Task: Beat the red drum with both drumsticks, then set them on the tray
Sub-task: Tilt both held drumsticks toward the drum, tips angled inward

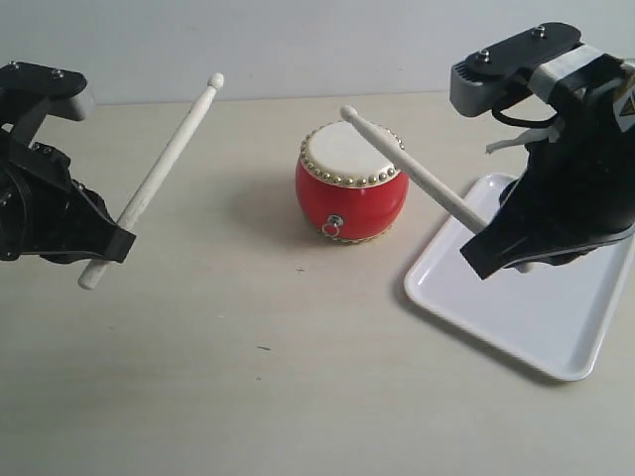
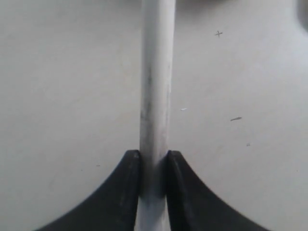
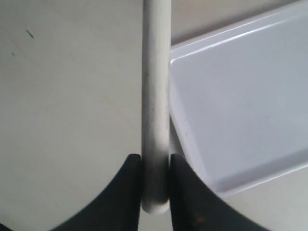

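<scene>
Red drum (image 1: 350, 183) stands beside the tray (image 1: 516, 307); flanking it, we find left gripper (image 1: 111, 241) jaws pinching left drumstick (image 1: 164, 169), right gripper (image 1: 488, 246) jaws pinching right drumstick (image 1: 422, 171).

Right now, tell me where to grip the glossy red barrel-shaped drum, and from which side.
Probably the red drum at its waist, from above, jaws astride the cream skin top: it stands upright, nothing resting against its sides. Avoid the metal ring facing the camera.

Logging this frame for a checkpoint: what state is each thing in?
red drum: upright on table
left drumstick: clamped in left gripper, tip raised clear of drum
right drumstick: clamped in right gripper, tip over drum skin
tray: flat on table, no stick on it
</scene>
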### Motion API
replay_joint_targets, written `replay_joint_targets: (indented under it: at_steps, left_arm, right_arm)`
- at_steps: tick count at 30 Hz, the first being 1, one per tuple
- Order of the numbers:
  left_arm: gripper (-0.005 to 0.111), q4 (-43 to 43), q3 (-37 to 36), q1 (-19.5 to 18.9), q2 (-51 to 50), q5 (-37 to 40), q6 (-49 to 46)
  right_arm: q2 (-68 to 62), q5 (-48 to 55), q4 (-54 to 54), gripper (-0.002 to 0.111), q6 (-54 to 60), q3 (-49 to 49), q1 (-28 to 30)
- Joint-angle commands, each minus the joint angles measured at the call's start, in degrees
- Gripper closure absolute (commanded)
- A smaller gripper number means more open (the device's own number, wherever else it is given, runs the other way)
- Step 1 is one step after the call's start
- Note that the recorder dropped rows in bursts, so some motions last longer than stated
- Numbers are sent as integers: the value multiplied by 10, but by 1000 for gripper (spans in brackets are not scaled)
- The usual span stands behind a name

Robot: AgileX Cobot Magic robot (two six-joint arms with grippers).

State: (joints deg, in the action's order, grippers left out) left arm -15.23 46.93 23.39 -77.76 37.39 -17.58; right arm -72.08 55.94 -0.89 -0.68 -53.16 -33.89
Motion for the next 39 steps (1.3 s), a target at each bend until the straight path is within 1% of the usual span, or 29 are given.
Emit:
replay_joint_targets:
  at_steps: [1, 5, 8, 11, 15, 19, 23, 33, 35, 38, 39]
  left_arm:
    - [107, 10, 5, 2, 4, 16, 2]
    - [107, 15, 9, 2, 1, 19, 2]
    - [107, 17, 34, 2, -19, 41, 2]
    - [107, 17, 59, 2, -41, 51, 2]
    - [107, 16, 66, 2, -52, 49, 2]
    - [107, 15, 66, 2, -54, 45, 2]
    - [107, 15, 66, 2, -55, 40, 1]
    - [107, 9, 66, 2, -56, 41, 1]
    - [107, 9, 66, 2, -56, 44, 1]
    - [107, -1, 69, 2, -57, 38, -6]
    - [107, -3, 75, 3, -60, 43, -11]
  right_arm:
    - [9, 11, -12, 108, 26, 2, 28]
    - [8, 13, 5, 108, 69, 2, 73]
    - [-3, 11, 24, 108, 87, 2, 89]
    - [-25, 10, 41, 108, 97, 2, 89]
    - [-56, 14, 54, 108, 104, -5, 89]
    - [-59, 18, 54, 108, 104, -45, 89]
    - [-70, 48, 46, 108, 104, -93, 89]
    - [-168, 67, 37, 108, 103, -98, 89]
    - [-164, 78, 23, 108, 94, -121, 89]
    - [-122, 112, 5, 108, 94, -190, 90]
    - [-117, 116, -3, 108, 89, -198, 90]
